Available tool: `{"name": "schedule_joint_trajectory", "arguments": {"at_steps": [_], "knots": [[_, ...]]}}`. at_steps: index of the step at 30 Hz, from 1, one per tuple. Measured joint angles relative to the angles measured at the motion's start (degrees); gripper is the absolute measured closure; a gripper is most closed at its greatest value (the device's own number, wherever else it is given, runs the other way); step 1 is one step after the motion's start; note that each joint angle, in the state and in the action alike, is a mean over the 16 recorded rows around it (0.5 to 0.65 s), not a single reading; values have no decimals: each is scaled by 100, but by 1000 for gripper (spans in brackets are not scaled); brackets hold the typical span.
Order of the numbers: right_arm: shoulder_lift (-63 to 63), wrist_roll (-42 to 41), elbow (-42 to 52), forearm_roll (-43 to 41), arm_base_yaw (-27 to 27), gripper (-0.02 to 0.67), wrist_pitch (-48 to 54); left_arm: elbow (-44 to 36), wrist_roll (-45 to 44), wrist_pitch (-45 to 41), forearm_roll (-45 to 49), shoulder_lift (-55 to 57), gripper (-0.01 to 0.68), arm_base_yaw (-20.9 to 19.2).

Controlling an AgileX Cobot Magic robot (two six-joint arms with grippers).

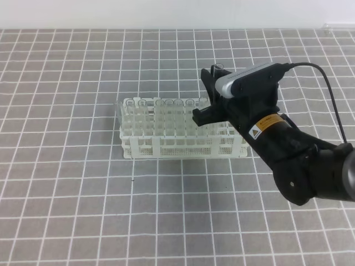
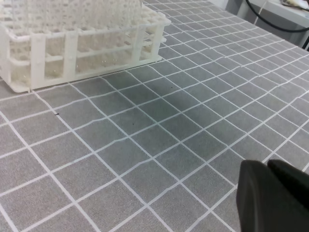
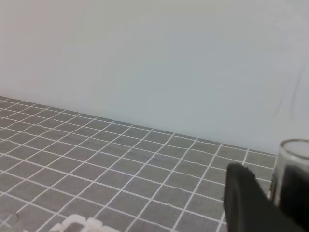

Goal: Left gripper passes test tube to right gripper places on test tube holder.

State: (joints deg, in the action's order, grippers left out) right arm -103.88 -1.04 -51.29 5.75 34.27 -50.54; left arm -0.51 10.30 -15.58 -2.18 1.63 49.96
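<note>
My right gripper (image 1: 206, 95) hangs over the right end of the white test tube holder (image 1: 166, 145), shut on the clear test tube (image 1: 217, 68), which stands roughly upright with its open rim above the fingers. In the right wrist view the tube's rim (image 3: 295, 151) shows beside a black finger (image 3: 247, 199), and a corner of the holder (image 3: 79, 224) peeks in at the bottom. The left gripper (image 2: 273, 198) shows only as a black tip at the lower right of the left wrist view, well away from the holder (image 2: 72, 48). It is outside the high view.
The holder stands on a grey mat with a white grid (image 1: 83, 210). A black cable (image 1: 327, 83) loops from the right arm toward the right edge. A pale wall (image 3: 145, 58) closes off the back.
</note>
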Motion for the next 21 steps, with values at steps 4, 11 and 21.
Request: {"name": "schedule_joint_trajectory", "arguments": {"at_steps": [4, 11, 21], "knots": [[-52, -46, -30, 0, 0, 640, -20, 0, 0, 0, -1, 2, 673, 0], [-151, -53, -101, 0, 0, 640, -43, -4, 0, 0, -3, 7, 673, -1], [-192, -54, -152, 0, 0, 640, -14, 13, -1, -22, -1, -7, 673, 1]]}}
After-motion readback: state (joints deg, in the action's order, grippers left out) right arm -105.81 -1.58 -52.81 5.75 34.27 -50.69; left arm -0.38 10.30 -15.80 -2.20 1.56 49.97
